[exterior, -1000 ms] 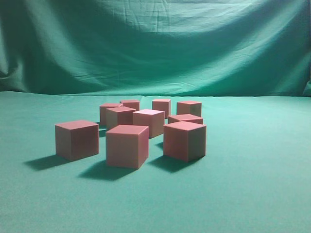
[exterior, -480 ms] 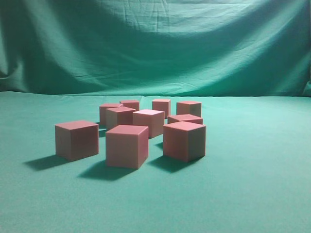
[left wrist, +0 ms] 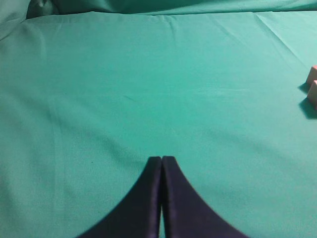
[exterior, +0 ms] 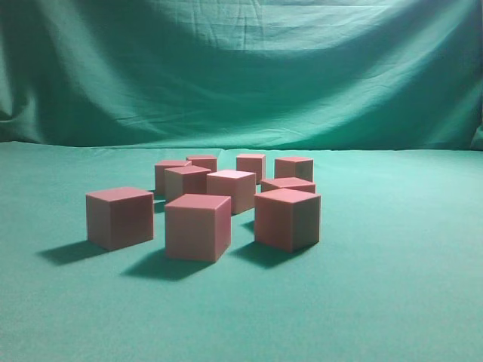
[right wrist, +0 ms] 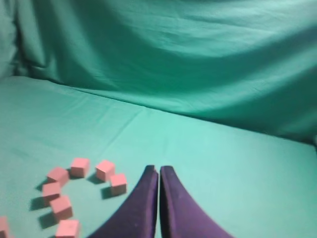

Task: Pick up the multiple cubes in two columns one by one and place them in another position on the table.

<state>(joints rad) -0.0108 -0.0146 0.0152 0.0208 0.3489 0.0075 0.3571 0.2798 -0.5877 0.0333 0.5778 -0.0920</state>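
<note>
Clustered cubes [exterior: 198,226] mid-table [exterior: 392,302], open surroundings

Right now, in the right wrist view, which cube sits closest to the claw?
The cube just left of the shut right claw, the rightmost of the cluster. The other cubes lie farther left; none touches the claw.

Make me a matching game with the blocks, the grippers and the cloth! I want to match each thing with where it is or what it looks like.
Things:
1. cubes
2. left gripper
3. right gripper
4. backdrop

Descriptions:
A. wrinkled green cloth hanging behind the table
B. shut, above bare green cloth, with cubes only at the far right edge of its view
C. reddish-pink, standing in a loose cluster
D. shut, with a curved group of cubes at its lower left

Pairs: 1-C, 2-B, 3-D, 4-A
</note>
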